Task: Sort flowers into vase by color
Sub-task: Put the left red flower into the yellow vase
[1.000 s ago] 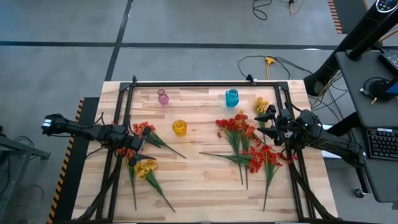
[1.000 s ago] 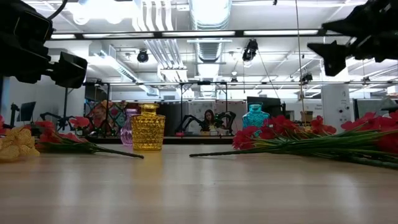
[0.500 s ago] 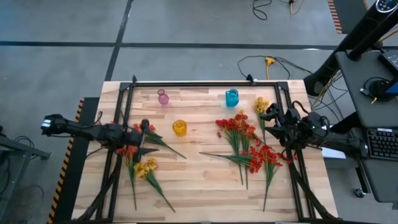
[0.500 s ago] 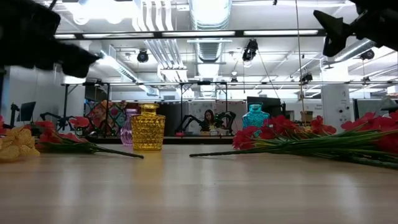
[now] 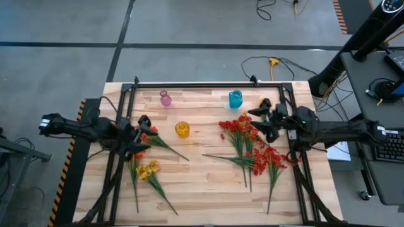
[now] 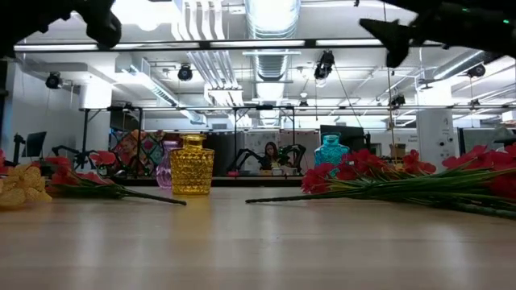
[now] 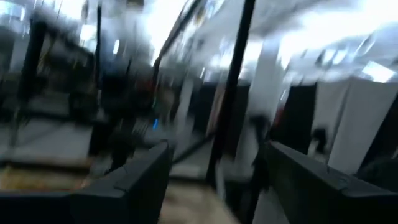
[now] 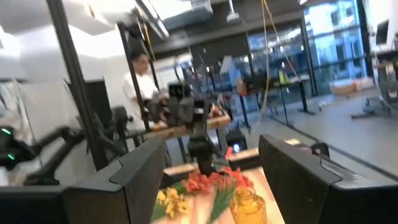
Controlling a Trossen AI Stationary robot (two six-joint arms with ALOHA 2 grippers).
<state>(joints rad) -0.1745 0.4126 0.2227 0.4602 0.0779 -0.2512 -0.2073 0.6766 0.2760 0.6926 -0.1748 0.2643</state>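
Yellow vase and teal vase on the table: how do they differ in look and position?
The yellow vase stands nearer the table's middle, toward the left arm's side; the teal vase stands by the far edge, toward the right arm's side. In the low view the yellow vase shows in full, with a textured surface, while the teal vase is partly hidden behind red flowers. Both stand upright, with no flowers in them.

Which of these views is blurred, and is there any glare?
Left wrist view: smeared with motion blur, only its fingers readable. Low view: bright ceiling lights glare at the top; yellow vase sharp. High view: evenly lit, flowers clear. Right wrist view: slightly soft.
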